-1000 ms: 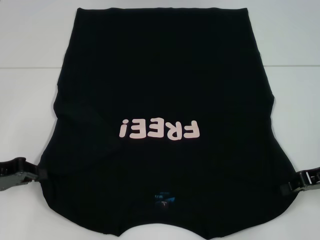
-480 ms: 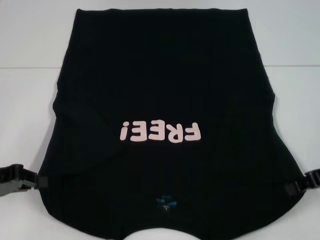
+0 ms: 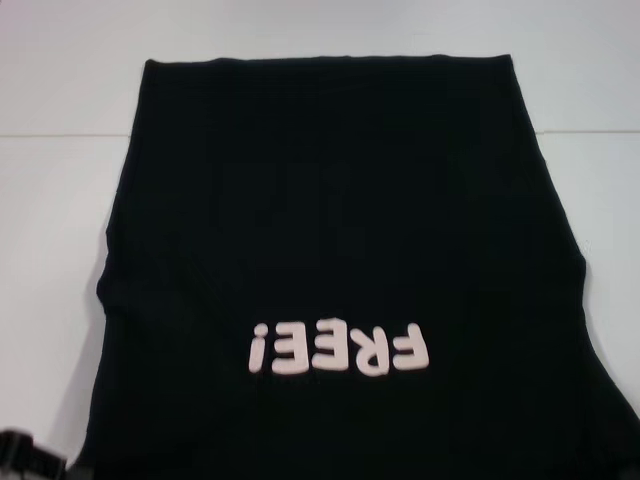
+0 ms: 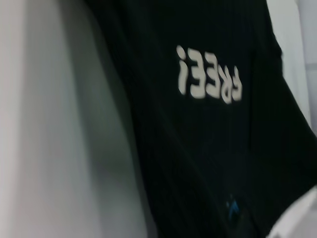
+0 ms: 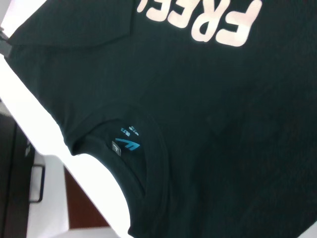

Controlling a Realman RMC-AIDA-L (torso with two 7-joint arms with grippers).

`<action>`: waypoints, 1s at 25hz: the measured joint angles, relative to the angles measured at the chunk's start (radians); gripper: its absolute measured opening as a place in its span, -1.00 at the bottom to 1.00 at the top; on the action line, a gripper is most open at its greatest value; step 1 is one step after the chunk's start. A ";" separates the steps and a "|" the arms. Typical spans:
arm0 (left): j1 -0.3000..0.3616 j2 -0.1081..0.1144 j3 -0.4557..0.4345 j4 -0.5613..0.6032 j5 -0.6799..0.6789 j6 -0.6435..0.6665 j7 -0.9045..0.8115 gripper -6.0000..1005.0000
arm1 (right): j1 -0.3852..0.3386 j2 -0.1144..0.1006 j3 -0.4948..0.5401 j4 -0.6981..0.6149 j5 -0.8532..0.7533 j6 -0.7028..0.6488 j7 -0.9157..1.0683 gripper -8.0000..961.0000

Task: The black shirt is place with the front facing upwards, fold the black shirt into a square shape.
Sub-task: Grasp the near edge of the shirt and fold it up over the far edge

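Black shirt (image 3: 330,250) spread across white table (image 3: 60,200), near end raised off it, soft matte cloth, blocky white "FREE!" lettering (image 3: 340,348) upside down near the robot. Left gripper (image 3: 25,455) barely visible beside the shirt's near-left edge, perhaps touching; grip cannot be told. Right gripper unseen.

Only a small bit of robot is showing: left claw (image 3: 22,455) at the head view's lower left corner, matte black, blocky w/ rounded edges, faint grey sheen on top. No cables, screws or markings are showing. Right claw isn't appearing in any view. Right wrist view is also showing a bit of the left claw at its left edge.
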 joint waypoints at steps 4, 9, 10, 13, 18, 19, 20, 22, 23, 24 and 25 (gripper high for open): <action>0.006 -0.009 0.047 -0.001 0.044 0.046 0.025 -0.93 | -0.008 0.011 -0.009 0.035 -0.049 -0.016 -0.018 -0.88; 0.013 -0.023 0.085 -0.002 0.045 0.049 0.046 -0.93 | -0.010 0.028 0.010 0.058 -0.082 -0.008 -0.020 -0.88; 0.011 -0.023 0.079 -0.003 0.037 0.048 0.050 -0.93 | -0.010 0.029 0.028 0.058 -0.078 -0.005 -0.020 -0.88; 0.005 -0.020 0.051 -0.006 0.001 0.046 0.055 -0.93 | -0.006 0.025 0.108 0.078 -0.074 0.011 -0.016 -0.87; -0.011 0.000 -0.087 -0.025 -0.082 0.010 0.029 -0.93 | 0.010 -0.014 0.297 0.165 -0.036 0.053 0.002 -0.87; -0.016 0.005 -0.127 -0.032 -0.098 -0.010 0.017 -0.93 | 0.010 -0.026 0.336 0.180 -0.010 0.067 0.011 -0.87; -0.020 0.009 -0.155 -0.038 -0.110 -0.027 0.010 -0.93 | 0.008 -0.036 0.368 0.193 0.019 0.082 0.019 -0.87; -0.023 0.015 -0.218 -0.054 -0.158 -0.094 -0.008 -0.93 | 0.001 -0.048 0.412 0.210 0.076 0.112 0.032 -0.86; -0.024 0.016 -0.237 -0.063 -0.186 -0.132 -0.014 -0.93 | -0.006 -0.052 0.433 0.217 0.118 0.137 0.039 -0.86; -0.023 0.016 -0.247 -0.073 -0.210 -0.167 -0.018 -0.92 | -0.011 -0.053 0.448 0.224 0.152 0.159 0.044 -0.86; -0.023 0.016 -0.247 -0.073 -0.210 -0.167 -0.018 -0.92 | -0.017 -0.053 0.460 0.232 0.185 0.179 0.046 -0.86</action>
